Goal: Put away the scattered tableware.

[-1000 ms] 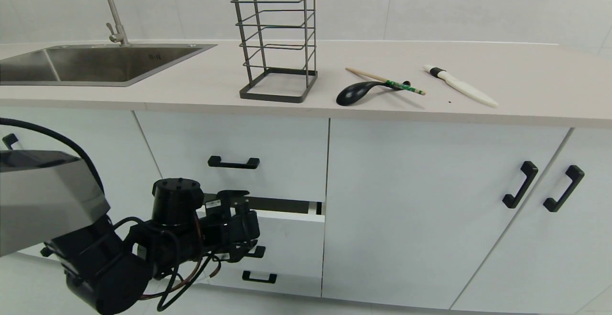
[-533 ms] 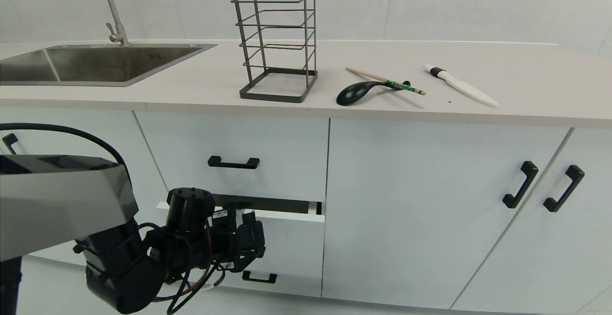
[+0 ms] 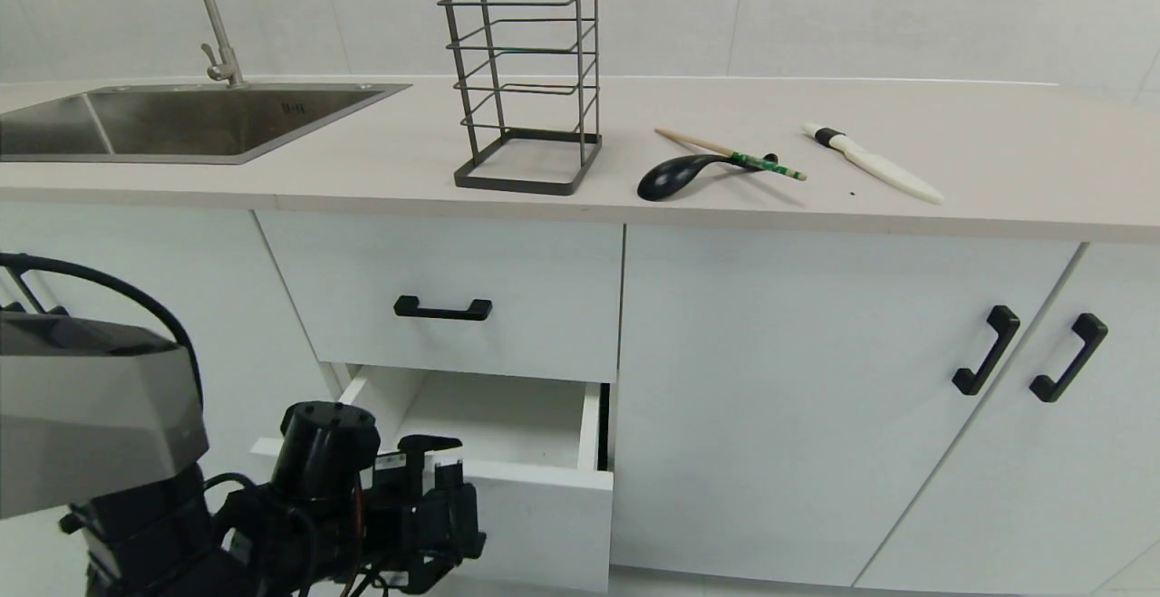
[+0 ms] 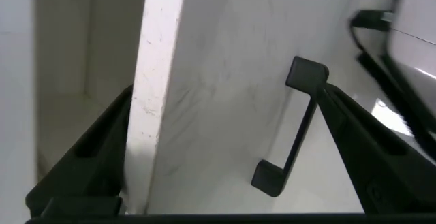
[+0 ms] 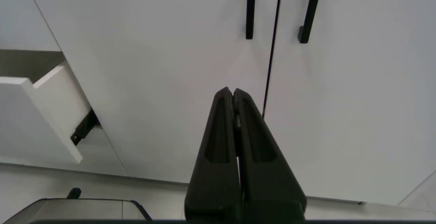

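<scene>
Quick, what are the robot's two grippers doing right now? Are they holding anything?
Left gripper: open, straddling the pulled-out drawer front.
Right gripper: closed, holding nothing.

— What colour's the panel between the left gripper (image 4: 228,94)'s jaws?
— White, that drawer front (image 4: 204,149); its handle (image 4: 296,132) is black, like the gripper itself.
— And up on the beige counter (image 3: 362,153), well above them?
— Black spoon (image 3: 675,176), pale wooden chopsticks (image 3: 729,154) banded in patterned green, white knife (image 3: 874,163) with a black collar, dark grey wire rack (image 3: 517,186).
</scene>
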Motion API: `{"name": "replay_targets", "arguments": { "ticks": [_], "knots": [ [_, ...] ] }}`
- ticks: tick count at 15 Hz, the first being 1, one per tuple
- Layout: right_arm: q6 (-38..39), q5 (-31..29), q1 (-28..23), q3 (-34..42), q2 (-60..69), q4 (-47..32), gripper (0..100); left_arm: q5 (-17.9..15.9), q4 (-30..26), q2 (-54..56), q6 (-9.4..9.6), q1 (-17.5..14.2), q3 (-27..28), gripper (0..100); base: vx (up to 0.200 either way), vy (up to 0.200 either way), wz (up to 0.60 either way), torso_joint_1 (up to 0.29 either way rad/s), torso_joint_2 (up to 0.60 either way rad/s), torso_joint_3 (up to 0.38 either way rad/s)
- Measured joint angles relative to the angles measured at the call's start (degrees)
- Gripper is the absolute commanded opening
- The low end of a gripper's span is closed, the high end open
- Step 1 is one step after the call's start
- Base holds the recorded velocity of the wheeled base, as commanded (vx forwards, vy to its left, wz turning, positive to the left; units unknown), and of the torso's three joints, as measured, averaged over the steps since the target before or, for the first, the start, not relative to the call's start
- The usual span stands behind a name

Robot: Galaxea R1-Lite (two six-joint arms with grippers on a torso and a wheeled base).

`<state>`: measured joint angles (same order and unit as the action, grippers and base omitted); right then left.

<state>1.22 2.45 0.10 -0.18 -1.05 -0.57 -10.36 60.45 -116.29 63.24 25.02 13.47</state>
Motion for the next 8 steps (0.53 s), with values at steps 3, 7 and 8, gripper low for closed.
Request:
{"name": "replay_targets", "arguments": {
  "ticks": [3, 7, 8],
  "knots": [
    [0.0, 0.0, 0.0, 0.0, 0.0, 0.0, 0, 0.3, -0.1, 5.0, 0.00, 2.3, -6.1, 100, 0.000, 0.000, 0.00, 0.000, 0.00, 0.000],
    [0.0, 0.0, 0.0, 0.0, 0.0, 0.0, 0, 0.4, 0.2, 7.7, -0.05, 3.3, -8.4, 100, 0.000, 0.000, 0.00, 0.000, 0.00, 0.000],
    [0.0, 0.0, 0.0, 0.0, 0.0, 0.0, 0, 0.3, 0.1, 7.9, -0.07, 3.4, -8.4, 100, 0.000, 0.000, 0.00, 0.000, 0.00, 0.000]
  ]
}}
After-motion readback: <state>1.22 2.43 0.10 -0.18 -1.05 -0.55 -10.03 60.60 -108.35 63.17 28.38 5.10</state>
